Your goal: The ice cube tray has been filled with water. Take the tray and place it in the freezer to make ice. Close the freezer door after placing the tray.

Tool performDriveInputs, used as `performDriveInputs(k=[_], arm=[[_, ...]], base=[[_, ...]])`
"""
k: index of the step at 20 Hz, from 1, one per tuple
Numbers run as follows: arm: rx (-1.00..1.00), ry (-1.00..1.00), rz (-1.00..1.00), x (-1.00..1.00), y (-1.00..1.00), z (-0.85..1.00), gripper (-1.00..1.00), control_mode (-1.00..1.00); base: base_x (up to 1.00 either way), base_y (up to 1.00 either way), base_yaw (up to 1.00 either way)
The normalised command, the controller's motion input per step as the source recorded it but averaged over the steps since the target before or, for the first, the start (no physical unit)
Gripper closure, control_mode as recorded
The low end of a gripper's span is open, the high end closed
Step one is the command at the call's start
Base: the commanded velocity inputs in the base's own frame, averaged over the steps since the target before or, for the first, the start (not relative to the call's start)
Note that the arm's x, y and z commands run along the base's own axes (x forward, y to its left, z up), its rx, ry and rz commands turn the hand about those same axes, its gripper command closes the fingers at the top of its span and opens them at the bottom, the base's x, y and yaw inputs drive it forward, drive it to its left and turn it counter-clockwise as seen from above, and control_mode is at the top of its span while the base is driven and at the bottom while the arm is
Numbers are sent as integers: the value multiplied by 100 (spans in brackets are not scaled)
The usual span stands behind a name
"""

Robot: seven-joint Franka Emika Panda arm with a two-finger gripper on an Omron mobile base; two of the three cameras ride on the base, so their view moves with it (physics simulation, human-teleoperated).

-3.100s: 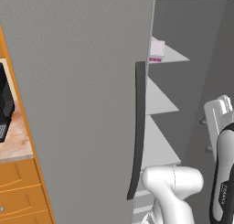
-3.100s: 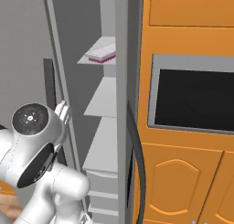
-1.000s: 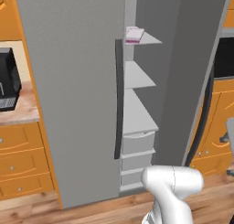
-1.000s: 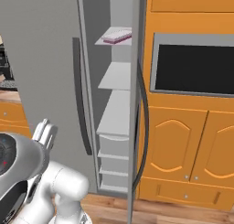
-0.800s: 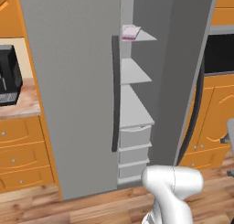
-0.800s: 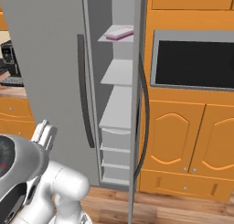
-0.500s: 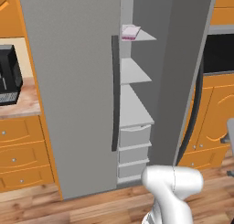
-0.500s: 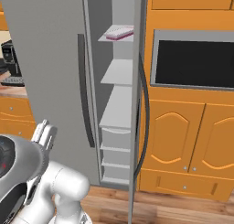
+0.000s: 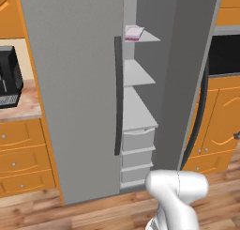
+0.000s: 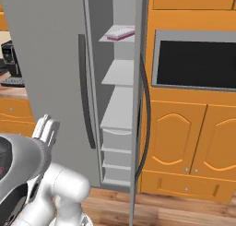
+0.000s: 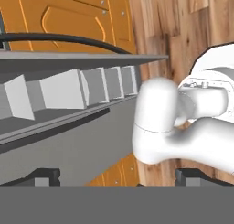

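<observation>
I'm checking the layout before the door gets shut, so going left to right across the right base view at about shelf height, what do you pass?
Closed fridge door → its dark handle → ice cube tray on the top shelf → edge of the open freezer door → black oven window.

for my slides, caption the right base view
Pale lavender tray on the top shelf of the tall grey freezer, door open.
</observation>
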Motion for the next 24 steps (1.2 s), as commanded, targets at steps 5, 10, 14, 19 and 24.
performDriveInputs(k=[5,10,14,19,24], arm=[[0,-10,0,-13,-52,42,-100,-100],[0,-9,0,10,-47,37,-100,-100],[0,-8,0,37,-36,22,-100,-100],[0,-16,0,44,-23,-2,-100,-100],[2,-18,6,66,-23,-38,-100,-100]], base=[[0,0,0],[0,0,0],[0,0,0],[0,0,0],[0,0,0]])
